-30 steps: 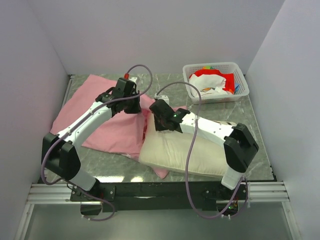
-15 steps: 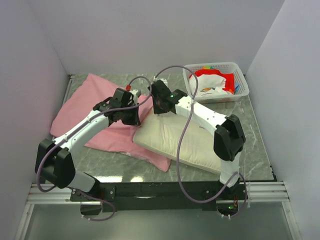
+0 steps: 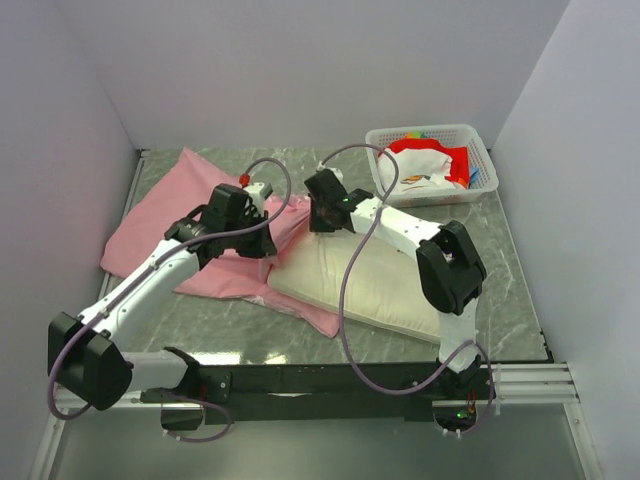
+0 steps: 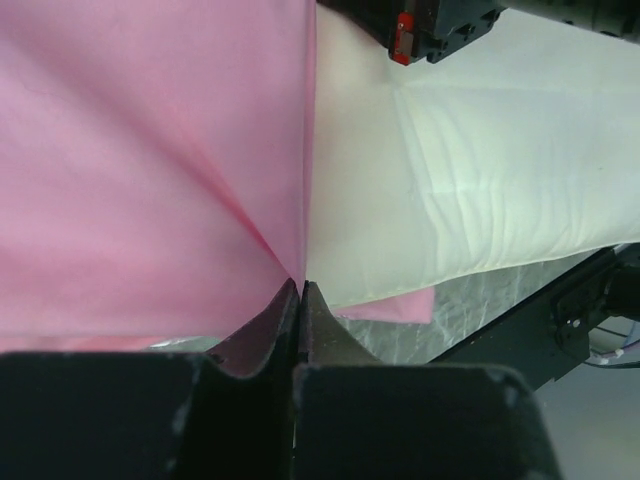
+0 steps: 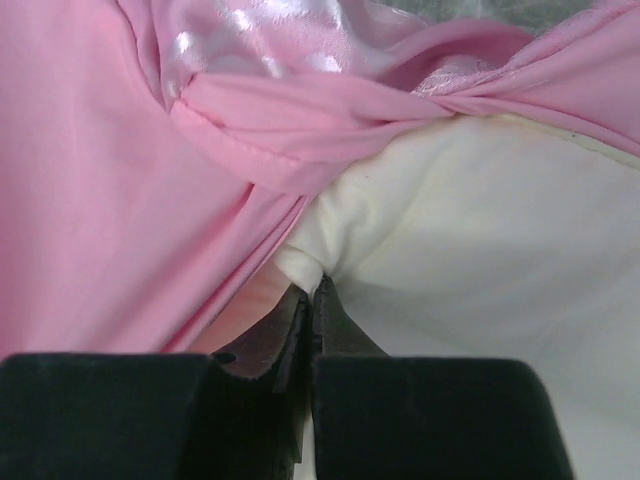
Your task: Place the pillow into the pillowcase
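While both claws are clenched on cloth, we see the pillow (image 3: 375, 285) lying slantwise on the grey marbled table (image 3: 515, 270), plain cream side up; most of it is bare and outside the sack.

The pillowcase (image 3: 165, 215) spreads out to the left of the pillow, flat and wrinkled; a pink strip of it shows from under the pillow's near left edge.

The left claw (image 3: 262, 242) sits just left of the pillow's left end; in the left wrist view its tips (image 4: 300, 290) are pressed together on a taut fold of the pillowcase (image 4: 150, 180), right where the pink meets the pillow (image 4: 480, 180); so we call it grasping the pillowcase.

The right claw (image 3: 320, 222) hangs over the pillow's far left corner; in its own view the tips (image 5: 312, 292) are pinched shut on that cream corner of the pillow (image 5: 480, 250); a twisted, bunched hem of the pillowcase (image 5: 300, 120) lies across the corner just beyond the pinch, touching it; whether any pink is caught in the pinch too, we cannot tell.

Beyond the pillow's right end, well apart from it, stands a white basket (image 3: 430, 131) holding red and white cloths (image 3: 425, 165).
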Available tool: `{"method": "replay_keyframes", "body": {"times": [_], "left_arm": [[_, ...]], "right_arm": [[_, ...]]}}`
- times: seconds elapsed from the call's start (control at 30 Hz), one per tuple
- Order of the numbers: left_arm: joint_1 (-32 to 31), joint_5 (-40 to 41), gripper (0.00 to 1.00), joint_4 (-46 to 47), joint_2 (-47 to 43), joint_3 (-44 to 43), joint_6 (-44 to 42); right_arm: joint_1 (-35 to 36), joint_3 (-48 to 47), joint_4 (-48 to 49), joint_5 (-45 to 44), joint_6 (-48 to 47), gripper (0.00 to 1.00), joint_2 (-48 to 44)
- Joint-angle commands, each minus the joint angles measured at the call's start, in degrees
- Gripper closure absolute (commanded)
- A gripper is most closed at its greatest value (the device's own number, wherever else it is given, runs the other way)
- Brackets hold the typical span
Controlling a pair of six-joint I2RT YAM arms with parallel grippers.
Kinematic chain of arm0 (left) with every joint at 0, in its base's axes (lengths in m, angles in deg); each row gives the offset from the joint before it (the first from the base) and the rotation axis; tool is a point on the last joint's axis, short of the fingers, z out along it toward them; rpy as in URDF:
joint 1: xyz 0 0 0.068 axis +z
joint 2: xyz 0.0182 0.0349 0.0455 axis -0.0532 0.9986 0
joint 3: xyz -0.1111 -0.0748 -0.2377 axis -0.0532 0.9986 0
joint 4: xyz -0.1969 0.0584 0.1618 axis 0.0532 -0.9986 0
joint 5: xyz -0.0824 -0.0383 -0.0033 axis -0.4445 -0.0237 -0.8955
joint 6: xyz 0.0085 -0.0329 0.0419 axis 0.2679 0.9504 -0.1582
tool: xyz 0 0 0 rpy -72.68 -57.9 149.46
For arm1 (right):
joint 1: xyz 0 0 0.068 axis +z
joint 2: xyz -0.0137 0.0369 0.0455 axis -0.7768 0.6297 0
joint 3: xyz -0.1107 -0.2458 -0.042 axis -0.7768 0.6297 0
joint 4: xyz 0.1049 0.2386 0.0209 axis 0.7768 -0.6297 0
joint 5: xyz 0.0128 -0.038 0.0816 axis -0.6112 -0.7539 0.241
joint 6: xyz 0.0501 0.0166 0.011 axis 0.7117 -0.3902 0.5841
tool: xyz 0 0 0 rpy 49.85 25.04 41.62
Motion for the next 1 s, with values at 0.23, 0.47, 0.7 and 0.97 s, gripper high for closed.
{"method": "replay_keyframes", "body": {"times": [0.23,0.47,0.7,0.97], "left_arm": [[-0.1,9.6,0.99,-8.6,-7.7,1.2,2.8],[-0.1,2.5,0.99,-7.7,-12.3,5.9,3.7],[-0.1,0.4,0.99,-11.0,-14.0,5.3,0.6],[-0.1,-1.1,0.99,-12.7,-17.3,6.1,0.6]], "right_arm": [[-5.7,6.6,9.5,4.7,4.6,1.00,-5.2],[-7.7,2.6,8.2,7.7,7.8,1.00,-4.4],[-9.5,2.8,11.1,10.9,12.2,1.00,-3.6],[-11.5,4.0,13.7,12.5,16.2,1.00,-3.4]]}}
